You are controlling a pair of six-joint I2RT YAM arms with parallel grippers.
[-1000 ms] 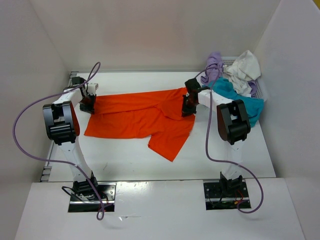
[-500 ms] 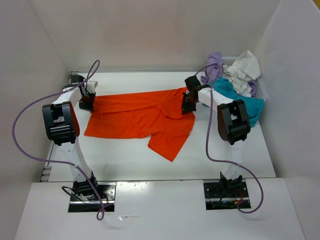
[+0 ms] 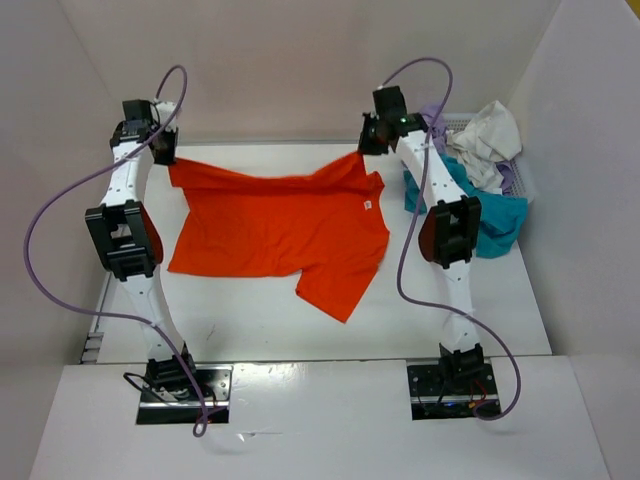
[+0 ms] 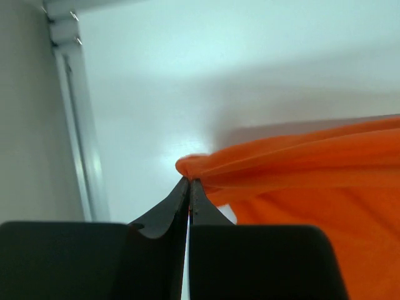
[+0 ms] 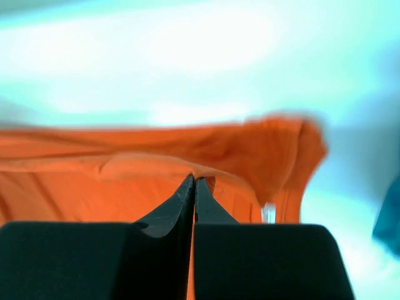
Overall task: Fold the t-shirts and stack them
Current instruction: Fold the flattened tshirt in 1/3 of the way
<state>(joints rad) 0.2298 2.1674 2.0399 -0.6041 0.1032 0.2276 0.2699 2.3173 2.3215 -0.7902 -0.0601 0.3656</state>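
Table [image 3: 250,310] carries the orange t-shirt [image 3: 280,230] across its centre, far edge held raised, near hem and one sleeve lying flat. Mesh basket [image 3: 518,180] at far right holds the teal-blue t-shirt [image 3: 492,215], off-white t-shirt [image 3: 490,135] and lavender t-shirt [image 3: 430,115]. Left gripper [image 3: 163,152] is pinched tight on the orange shirt's far-left corner. Right gripper [image 3: 368,140] is pinched tight on its far-right corner.

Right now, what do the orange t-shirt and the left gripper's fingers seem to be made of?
Orange t-shirt: soft matte cloth, likely a knit; it sags and bunches where pinched. Left gripper's fingers: hard, black, probably plastic; smooth, rigid, tapered edges.
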